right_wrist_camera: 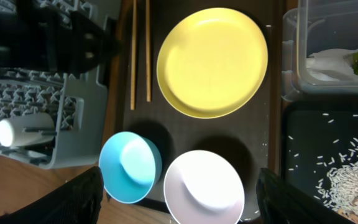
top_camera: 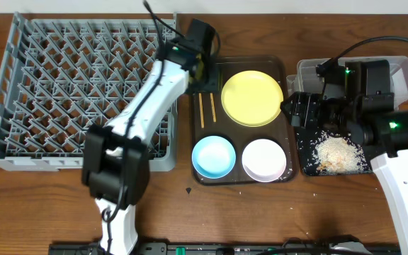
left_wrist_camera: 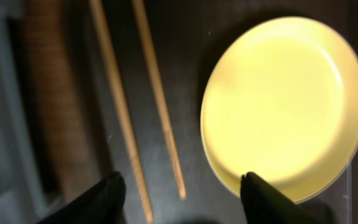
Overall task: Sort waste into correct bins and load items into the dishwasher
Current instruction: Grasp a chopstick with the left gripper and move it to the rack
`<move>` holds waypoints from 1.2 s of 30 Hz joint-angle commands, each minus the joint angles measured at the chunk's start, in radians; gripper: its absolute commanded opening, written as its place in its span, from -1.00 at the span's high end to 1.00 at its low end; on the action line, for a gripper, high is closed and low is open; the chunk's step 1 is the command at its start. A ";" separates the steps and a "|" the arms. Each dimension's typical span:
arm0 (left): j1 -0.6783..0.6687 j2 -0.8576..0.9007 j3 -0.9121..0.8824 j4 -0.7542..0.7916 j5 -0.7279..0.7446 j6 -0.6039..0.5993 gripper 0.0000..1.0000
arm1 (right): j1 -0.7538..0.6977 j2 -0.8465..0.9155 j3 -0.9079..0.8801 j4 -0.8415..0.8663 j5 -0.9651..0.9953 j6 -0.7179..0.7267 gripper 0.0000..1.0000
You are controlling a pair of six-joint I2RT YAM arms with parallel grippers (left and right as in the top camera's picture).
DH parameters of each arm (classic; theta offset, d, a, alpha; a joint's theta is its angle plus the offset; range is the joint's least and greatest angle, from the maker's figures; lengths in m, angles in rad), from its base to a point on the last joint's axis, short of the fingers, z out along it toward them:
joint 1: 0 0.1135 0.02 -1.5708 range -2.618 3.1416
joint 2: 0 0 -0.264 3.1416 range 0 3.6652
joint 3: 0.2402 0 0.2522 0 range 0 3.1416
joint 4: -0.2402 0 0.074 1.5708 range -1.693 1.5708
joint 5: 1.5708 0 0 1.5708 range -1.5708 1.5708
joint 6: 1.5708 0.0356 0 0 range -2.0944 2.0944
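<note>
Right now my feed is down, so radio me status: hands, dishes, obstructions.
Left hand open over chopsticks. Right hand open, empty. Yellow plate, blue bowl, white bowl on brown tray. No obstruction seen.

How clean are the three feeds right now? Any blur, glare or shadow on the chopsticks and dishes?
Left wrist view: dim and soft, the chopsticks blurred, the yellow plate washed out by glare. Right wrist view: sharp and evenly lit, with a dark shadow beside the light blue bowl. Overhead view: in focus, no glare on the plate.
</note>
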 commanded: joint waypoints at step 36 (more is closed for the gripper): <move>-0.035 -0.053 0.021 0.089 -0.189 -0.053 0.84 | 0.030 0.035 0.005 -0.043 0.013 0.010 -0.45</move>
